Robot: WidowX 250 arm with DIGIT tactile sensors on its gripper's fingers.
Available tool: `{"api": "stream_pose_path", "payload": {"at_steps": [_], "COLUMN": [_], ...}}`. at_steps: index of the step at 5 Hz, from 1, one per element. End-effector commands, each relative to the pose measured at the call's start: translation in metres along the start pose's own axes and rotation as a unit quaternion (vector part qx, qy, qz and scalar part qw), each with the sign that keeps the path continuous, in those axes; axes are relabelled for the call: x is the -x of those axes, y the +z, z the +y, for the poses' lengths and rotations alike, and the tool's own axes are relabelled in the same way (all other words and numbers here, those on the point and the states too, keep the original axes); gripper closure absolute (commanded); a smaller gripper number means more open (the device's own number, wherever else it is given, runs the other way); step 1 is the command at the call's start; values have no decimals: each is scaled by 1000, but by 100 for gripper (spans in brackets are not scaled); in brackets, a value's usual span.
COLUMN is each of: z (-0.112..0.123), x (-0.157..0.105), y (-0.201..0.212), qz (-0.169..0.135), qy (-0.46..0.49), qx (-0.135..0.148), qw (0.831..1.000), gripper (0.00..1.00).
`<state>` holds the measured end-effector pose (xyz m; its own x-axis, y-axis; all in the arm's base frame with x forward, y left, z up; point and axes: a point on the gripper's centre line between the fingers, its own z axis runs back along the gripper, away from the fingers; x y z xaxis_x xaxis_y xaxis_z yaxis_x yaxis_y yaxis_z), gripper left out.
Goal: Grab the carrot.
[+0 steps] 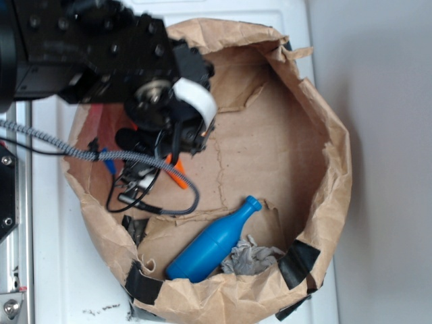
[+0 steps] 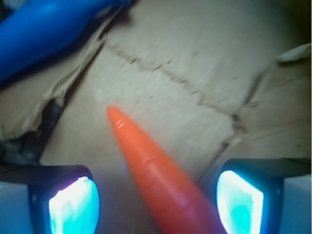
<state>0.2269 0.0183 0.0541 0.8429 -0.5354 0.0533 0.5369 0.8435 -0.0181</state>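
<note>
The orange carrot [image 2: 156,170] lies on the brown paper floor, its pointed tip toward the blue bottle. In the wrist view it runs between my gripper's [image 2: 156,204] two glowing cyan pads [image 2: 73,207], with gaps on both sides, so the gripper is open around it and not touching. In the exterior view only a short orange piece of the carrot [image 1: 177,177] shows under the black arm. My gripper [image 1: 152,174] there is mostly hidden by the arm and cables. The stem end is out of view.
A blue plastic bottle [image 1: 212,241] lies at the front of the crumpled brown paper bag [image 1: 317,121], next to a grey crumpled rag [image 1: 251,258]. Black tape patches [image 1: 298,263] hold the bag's rim. A braided cable [image 1: 81,155] hangs across the left side.
</note>
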Motion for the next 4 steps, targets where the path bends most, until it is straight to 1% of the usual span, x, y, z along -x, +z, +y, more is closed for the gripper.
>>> {"api": "stream_pose_path", "payload": {"at_steps": [1,2,3,4], "z": [-60,-54,-59,-36], "x": [21,29,36,25], "y": [-12,-18,-16,-8], "qz": [0,1,-9,-19], "qy": [-35,-31,-30,-34], "qx": [-14,-15,-19,-11], "qw": [999,999,999,999], "gripper": [0,0,100,100]}}
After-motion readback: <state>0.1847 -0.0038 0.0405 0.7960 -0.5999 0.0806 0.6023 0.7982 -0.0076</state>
